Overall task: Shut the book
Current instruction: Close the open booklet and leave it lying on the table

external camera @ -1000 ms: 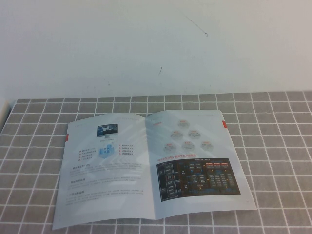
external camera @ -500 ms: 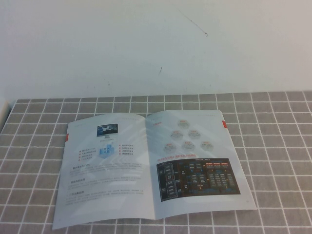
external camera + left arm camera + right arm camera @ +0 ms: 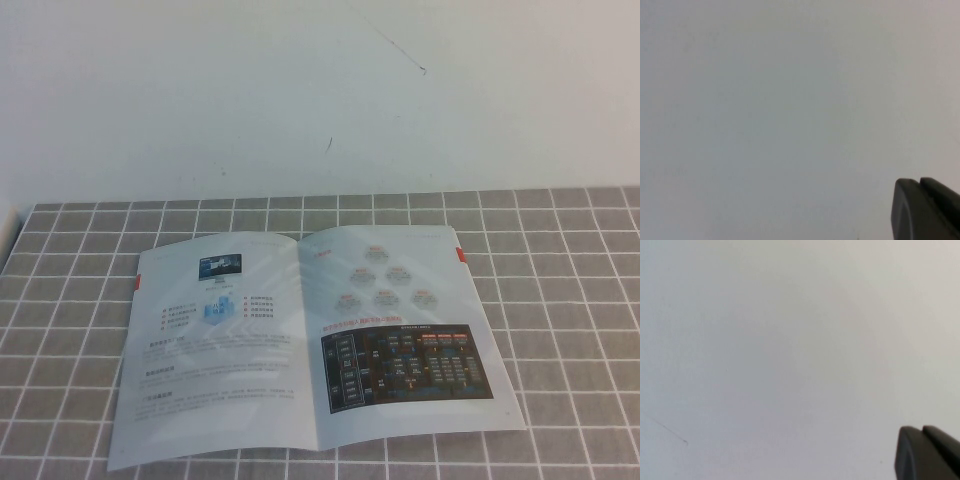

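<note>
A thin book (image 3: 310, 345) lies open and flat on the grey checked tablecloth (image 3: 570, 300) in the high view. Its left page (image 3: 210, 350) carries text and a small picture, and its right page (image 3: 405, 335) has round diagrams above a dark chart. Neither arm shows in the high view. In the left wrist view my left gripper (image 3: 919, 181) is shut, its dark fingertips pressed together against a plain white wall. My right gripper (image 3: 921, 429) in the right wrist view is shut the same way, holding nothing. The book is absent from both wrist views.
A white wall (image 3: 320, 90) rises right behind the table's far edge. A pale object (image 3: 5, 222) pokes in at the far left edge. Bare cloth surrounds the book on the left, right and far sides.
</note>
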You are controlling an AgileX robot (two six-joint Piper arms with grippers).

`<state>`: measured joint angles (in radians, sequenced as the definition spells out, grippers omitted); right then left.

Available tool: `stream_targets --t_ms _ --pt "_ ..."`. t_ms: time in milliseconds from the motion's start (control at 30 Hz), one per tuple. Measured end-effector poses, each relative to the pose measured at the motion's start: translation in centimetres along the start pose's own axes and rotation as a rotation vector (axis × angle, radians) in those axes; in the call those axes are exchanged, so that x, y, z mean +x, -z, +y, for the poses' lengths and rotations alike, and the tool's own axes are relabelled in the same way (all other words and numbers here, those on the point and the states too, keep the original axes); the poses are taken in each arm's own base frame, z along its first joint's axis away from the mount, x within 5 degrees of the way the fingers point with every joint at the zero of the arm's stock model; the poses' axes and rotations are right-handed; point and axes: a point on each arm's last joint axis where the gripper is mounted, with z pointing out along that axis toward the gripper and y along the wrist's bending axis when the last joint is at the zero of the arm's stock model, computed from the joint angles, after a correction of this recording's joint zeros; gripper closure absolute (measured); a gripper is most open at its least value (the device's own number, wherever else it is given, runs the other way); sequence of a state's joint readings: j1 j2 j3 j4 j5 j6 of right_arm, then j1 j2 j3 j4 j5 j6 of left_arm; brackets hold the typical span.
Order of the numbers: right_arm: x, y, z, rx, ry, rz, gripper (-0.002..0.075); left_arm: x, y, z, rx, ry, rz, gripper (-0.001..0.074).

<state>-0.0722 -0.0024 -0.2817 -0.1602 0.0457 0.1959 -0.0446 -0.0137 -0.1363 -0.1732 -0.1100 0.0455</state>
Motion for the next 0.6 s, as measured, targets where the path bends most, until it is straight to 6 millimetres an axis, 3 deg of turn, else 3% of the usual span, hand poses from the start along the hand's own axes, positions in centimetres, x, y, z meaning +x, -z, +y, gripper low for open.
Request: stream_targets --t_ms 167,367,600 --pt "-2.2 -0.9 -0.1 0.032 -0.001 0.133 0.0728 -2.5 -0.4 -0.6 0.02 0.002 0.1 0.0738" --pt "-3.5 -3.7 0.1 0.024 0.075 0.321 0.0729 -3.5 -2.8 -1.0 0.025 -0.014 0.339 0.0738" --pt "-2.4 -7.5 2.2 -0.231 0.121 0.616 0.0729 -3.5 -6.6 -1.5 0.048 -0.042 0.698 0.0738"
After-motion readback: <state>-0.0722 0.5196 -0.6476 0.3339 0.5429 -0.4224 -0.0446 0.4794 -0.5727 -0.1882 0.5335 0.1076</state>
